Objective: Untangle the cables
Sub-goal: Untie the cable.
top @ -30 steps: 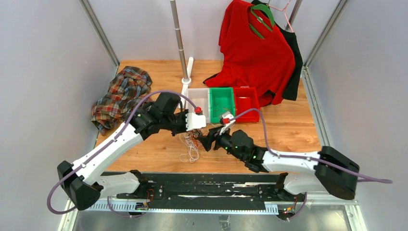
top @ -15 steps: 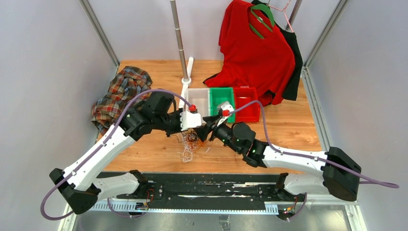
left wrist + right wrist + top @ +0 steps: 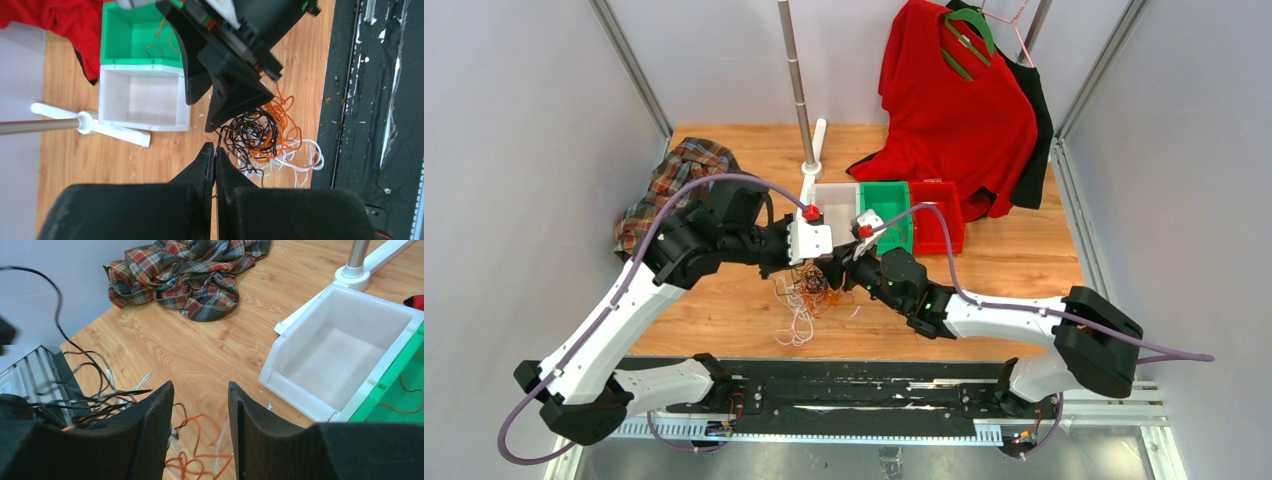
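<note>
The cables (image 3: 807,300) hang in one tangle of black (image 3: 252,134), orange (image 3: 284,122) and white (image 3: 302,161) loops above the wooden table, in front of the bins. My left gripper (image 3: 215,146) is shut on a black strand that runs taut from its fingertips into the bunch; from above it (image 3: 806,270) hangs over the tangle's far side. My right gripper (image 3: 200,385) is open well above the table, with orange loops (image 3: 195,460) showing through the gap below and black strands (image 3: 90,400) by its left finger. Its tips (image 3: 220,102) almost meet the left gripper's.
A white bin (image 3: 834,203), a green bin (image 3: 886,212) holding orange wire pieces (image 3: 152,49), and a red bin (image 3: 936,215) stand in a row behind the grippers. A plaid shirt (image 3: 674,185) lies far left. A stand pole (image 3: 798,90) and a hanging red shirt (image 3: 954,100) are behind.
Both arms have shifted left and away from the near edge. The right gripper's jaws have narrowed. The tangle has been carried slightly left with the left gripper.
</note>
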{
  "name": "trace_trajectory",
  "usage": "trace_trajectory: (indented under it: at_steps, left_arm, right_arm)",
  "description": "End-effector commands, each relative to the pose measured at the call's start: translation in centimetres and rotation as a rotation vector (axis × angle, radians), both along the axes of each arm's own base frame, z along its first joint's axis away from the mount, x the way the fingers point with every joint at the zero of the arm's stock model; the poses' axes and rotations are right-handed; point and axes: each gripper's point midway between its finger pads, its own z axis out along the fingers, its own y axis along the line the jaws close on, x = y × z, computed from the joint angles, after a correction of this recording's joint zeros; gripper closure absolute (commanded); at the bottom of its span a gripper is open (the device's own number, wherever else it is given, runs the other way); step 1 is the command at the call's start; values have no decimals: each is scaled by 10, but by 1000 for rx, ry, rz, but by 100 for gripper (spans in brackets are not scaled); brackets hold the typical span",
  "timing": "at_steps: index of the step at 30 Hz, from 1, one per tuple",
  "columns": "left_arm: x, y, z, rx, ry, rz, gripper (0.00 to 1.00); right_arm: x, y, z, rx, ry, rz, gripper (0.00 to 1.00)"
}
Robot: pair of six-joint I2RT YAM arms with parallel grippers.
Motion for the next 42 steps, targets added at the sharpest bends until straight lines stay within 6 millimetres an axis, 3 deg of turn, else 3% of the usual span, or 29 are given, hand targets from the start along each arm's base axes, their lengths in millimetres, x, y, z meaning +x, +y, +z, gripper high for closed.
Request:
trace_trajectory:
  at_steps: [1, 8, 11, 15, 21, 23, 25, 28, 30, 32, 37, 42]
  left_arm:
    - [-13, -3, 22, -55, 1, -38, 99]
    - [-16, -4, 38, -89, -26, -50, 100]
    - [-13, -4, 51, -100, -71, -55, 100]
    - [-6, -2, 74, -111, -157, -57, 100]
    - [-2, 2, 103, -134, -254, -56, 100]
    - [-2, 2, 99, -130, -246, -57, 100]
    - [-3, 2, 88, -114, -222, -57, 100]
    - [-2, 2, 69, -81, -188, -54, 100]
    - [-1, 3, 60, -62, -173, -53, 100]
    - [0, 3, 54, -50, -164, -53, 100]
    - [2, 0, 46, -37, -137, -51, 100]
    - [2, -1, 46, -40, -132, -50, 99]
  right_arm:
    - [6, 11, 7, 8, -19, -28, 57]
    - [6, 17, -1, 10, 7, -22, 70]
    - [6, 12, -17, -14, 30, -37, 74]
    - [10, -7, -46, -61, 59, -110, 80]
    - [19, -51, -84, -152, 79, -271, 96]
    - [22, -63, -80, -156, 58, -312, 95]
    - [22, -68, -54, -122, 18, -319, 88]
    - [11, -60, -4, -25, -29, -234, 55]
    - [0, -51, 23, 14, -52, -161, 42]
    - [-15, -40, 41, 30, -69, -84, 36]
    - [-47, -16, 59, 59, -95, 90, 33]
    - [-52, 1, 59, 41, -91, 142, 34]
